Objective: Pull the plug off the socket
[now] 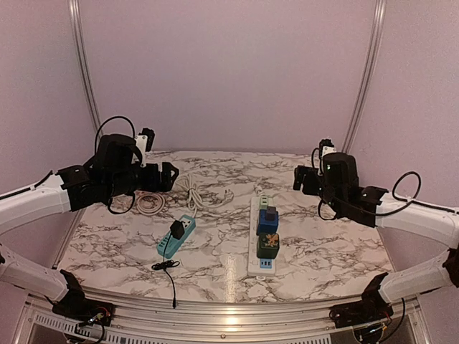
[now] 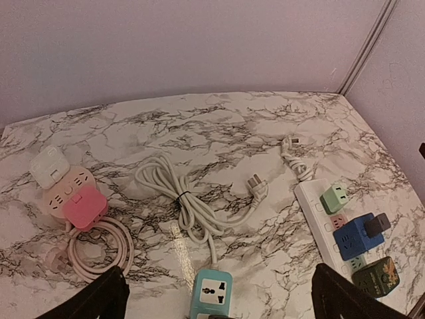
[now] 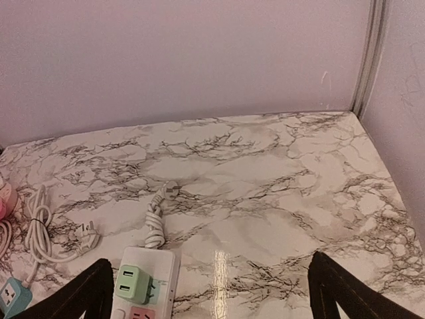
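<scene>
A teal power strip [image 1: 176,237] lies left of centre with a black plug [image 1: 176,229] seated in it; the plug's black cable [image 1: 169,276] trails to the near edge. The strip's far end shows in the left wrist view [image 2: 211,296]. A white power strip [image 1: 262,236] carries a green adapter [image 1: 263,203], a blue cube adapter [image 1: 268,221] and a dark green cube [image 1: 268,247]. My left gripper [image 1: 169,175] is open and empty, raised behind the teal strip. My right gripper [image 1: 301,179] is open and empty, raised right of the white strip.
A pink and white round socket [image 2: 70,193] with a coiled cord [image 2: 99,249] lies at the left. The teal strip's white cord [image 2: 182,199] is bundled mid-table. The white strip's knotted cord [image 3: 155,222] lies behind it. Walls close the back and sides.
</scene>
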You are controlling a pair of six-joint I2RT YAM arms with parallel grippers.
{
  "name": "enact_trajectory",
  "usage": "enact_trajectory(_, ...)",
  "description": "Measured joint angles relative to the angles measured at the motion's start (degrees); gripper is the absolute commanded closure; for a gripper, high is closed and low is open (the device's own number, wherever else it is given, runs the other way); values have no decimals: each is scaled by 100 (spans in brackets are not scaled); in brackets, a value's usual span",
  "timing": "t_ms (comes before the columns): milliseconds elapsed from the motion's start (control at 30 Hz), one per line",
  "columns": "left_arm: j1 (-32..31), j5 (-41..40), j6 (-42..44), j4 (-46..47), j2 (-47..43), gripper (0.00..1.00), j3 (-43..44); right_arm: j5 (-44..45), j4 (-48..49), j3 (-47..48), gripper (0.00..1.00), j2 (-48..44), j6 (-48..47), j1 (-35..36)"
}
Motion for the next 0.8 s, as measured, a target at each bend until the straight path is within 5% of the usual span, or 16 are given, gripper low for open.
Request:
enact_trajectory(400,157,-1620,-684,-402,-520,1,190,1257,-671,-173,1,-601,826,-114)
enact_trajectory(800,247,-1569,-1156,-369,-310,1,125,549,-940,-181,1,-527,560,-374)
